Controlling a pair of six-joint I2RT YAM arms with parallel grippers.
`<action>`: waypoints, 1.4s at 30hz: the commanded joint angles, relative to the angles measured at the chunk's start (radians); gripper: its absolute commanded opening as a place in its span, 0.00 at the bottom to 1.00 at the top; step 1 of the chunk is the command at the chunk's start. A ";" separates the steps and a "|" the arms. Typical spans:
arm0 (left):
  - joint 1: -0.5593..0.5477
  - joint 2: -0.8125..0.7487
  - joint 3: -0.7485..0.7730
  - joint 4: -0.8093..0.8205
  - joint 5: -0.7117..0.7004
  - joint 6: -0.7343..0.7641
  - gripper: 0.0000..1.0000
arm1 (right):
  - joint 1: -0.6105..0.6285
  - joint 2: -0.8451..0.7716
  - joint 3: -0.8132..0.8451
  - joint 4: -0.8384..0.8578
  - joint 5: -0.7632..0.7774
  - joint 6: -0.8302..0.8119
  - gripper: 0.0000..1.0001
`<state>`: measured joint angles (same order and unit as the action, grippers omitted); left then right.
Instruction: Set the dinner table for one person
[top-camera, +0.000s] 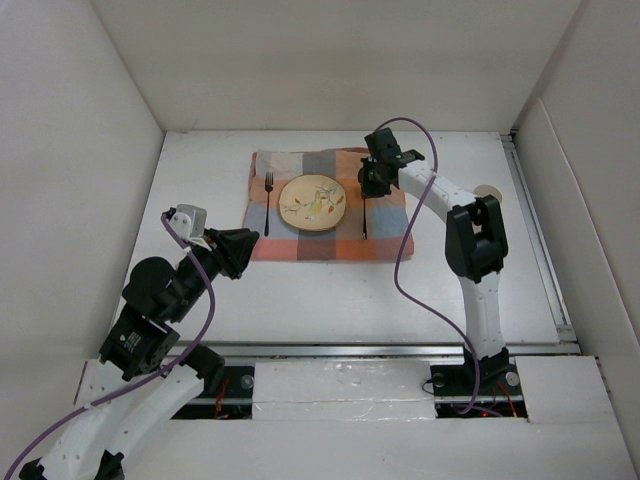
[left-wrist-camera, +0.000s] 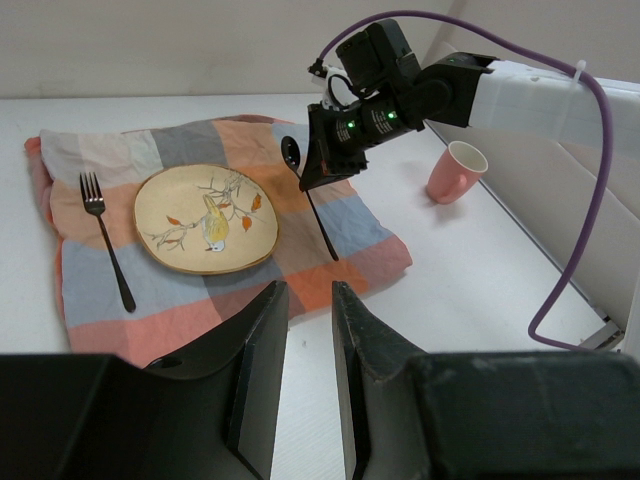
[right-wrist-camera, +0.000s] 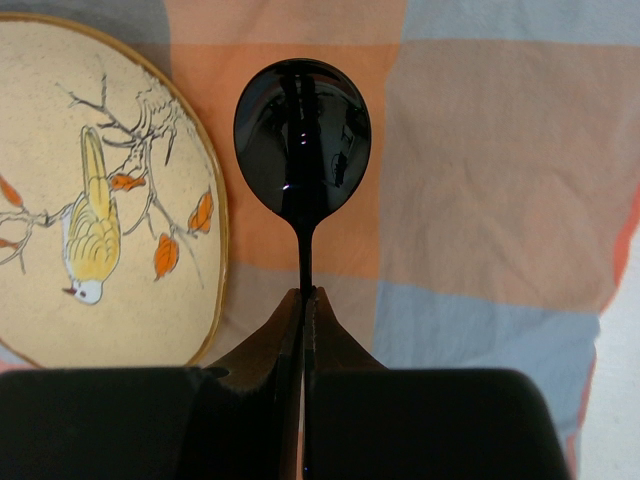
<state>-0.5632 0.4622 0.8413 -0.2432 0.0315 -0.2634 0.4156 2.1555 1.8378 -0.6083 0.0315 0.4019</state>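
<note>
On the white dinner table (top-camera: 330, 300) lies a checked placemat (top-camera: 300, 245) with a cream bird-painted plate (top-camera: 313, 203) in its middle and a black fork (top-camera: 268, 203) left of the plate. My right gripper (top-camera: 372, 185) is shut on the neck of a black spoon (right-wrist-camera: 302, 138), just right of the plate (right-wrist-camera: 90, 200). The spoon's handle (left-wrist-camera: 318, 215) slants down onto the cloth. My left gripper (left-wrist-camera: 308, 290) is open and empty, hovering over the table near the placemat's front left corner (left-wrist-camera: 200, 320).
A pink cup (left-wrist-camera: 455, 172) stands on the table right of the placemat, near the right wall; it also shows in the top view (top-camera: 487, 192). White walls enclose the table. A metal rail (top-camera: 380, 348) runs along the near edge.
</note>
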 joint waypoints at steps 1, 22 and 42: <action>-0.004 0.012 -0.007 0.047 -0.012 0.007 0.22 | -0.001 0.021 0.101 0.001 -0.024 -0.017 0.00; -0.004 0.043 -0.010 0.050 -0.022 0.007 0.22 | -0.038 0.228 0.270 0.002 -0.038 -0.001 0.00; -0.004 0.033 -0.011 0.051 -0.022 0.009 0.22 | -0.061 -0.189 0.004 0.051 -0.021 -0.029 0.62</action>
<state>-0.5632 0.5011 0.8314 -0.2428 0.0170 -0.2634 0.3820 2.1494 1.9091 -0.6128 0.0174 0.3843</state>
